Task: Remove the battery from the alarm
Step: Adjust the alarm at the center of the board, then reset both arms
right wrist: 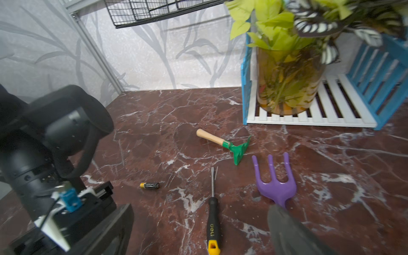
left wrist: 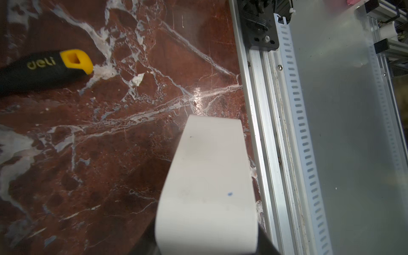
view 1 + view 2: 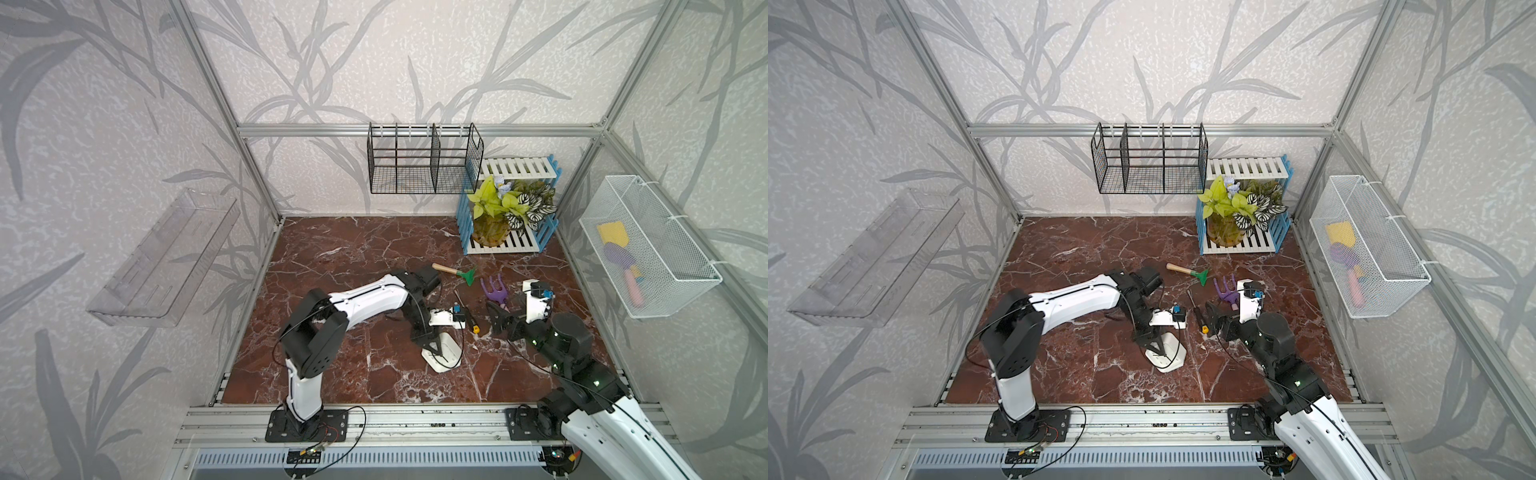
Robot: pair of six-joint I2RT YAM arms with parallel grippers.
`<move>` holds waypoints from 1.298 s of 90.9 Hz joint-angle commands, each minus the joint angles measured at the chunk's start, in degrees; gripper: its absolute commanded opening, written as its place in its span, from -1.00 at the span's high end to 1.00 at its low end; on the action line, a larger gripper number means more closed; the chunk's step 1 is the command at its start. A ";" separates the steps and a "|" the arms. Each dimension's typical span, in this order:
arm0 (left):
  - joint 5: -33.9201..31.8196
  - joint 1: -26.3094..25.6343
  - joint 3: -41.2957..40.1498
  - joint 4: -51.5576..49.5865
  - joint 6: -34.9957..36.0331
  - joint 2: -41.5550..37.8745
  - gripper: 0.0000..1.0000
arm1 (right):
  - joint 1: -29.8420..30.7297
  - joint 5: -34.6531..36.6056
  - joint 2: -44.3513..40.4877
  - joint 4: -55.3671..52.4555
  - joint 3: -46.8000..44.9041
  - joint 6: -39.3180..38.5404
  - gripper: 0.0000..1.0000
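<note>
Marble top (image 1: 154, 132): battery (image 1: 150, 185) near screwdriver (image 1: 213, 218), fork (image 1: 276, 187)

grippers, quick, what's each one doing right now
Left gripper: closed on the alarm.
Right gripper: open, holding nothing.

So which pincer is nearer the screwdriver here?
Right. The right pincer hangs open just beside the yellow handle end of the screwdriver. The left pincer is farther off on the handle's other side, gripping the alarm clock.
</note>
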 commanded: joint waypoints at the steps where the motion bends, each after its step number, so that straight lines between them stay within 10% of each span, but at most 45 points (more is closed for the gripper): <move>1: 0.64 0.90 7.06 -8.92 1.01 6.63 0.48 | -0.18 6.62 -2.78 -1.73 -0.25 -0.68 -0.98; 22: -0.67 4.24 17.88 -10.69 -2.20 16.40 -0.37 | -0.16 8.18 -3.25 -4.12 0.20 -1.55 -0.98; 43: -1.30 7.80 11.98 4.06 -9.30 7.33 -0.97 | -0.18 17.92 -0.87 -6.66 0.90 -1.22 -0.98; 58: -3.98 12.12 -9.89 33.89 -21.54 -14.27 -1.00 | -2.73 33.49 3.04 3.44 -5.21 0.19 -0.98; 68: -11.52 17.45 -33.29 60.52 -34.83 -31.82 -1.00 | -12.26 29.02 13.55 21.58 -12.00 -3.16 -0.98; 91: -55.29 27.60 -70.98 86.21 -37.38 -62.64 -1.00 | -23.23 13.73 55.67 57.55 -5.20 -10.87 -0.98; 97: -56.24 32.63 -73.47 90.14 -36.78 -60.34 -1.00 | -23.77 12.56 67.58 71.43 -5.13 -12.39 -0.98; 118: -51.63 40.47 -63.11 112.06 -39.38 -25.85 -1.00 | -24.79 10.70 64.29 61.42 -3.40 -10.36 -0.98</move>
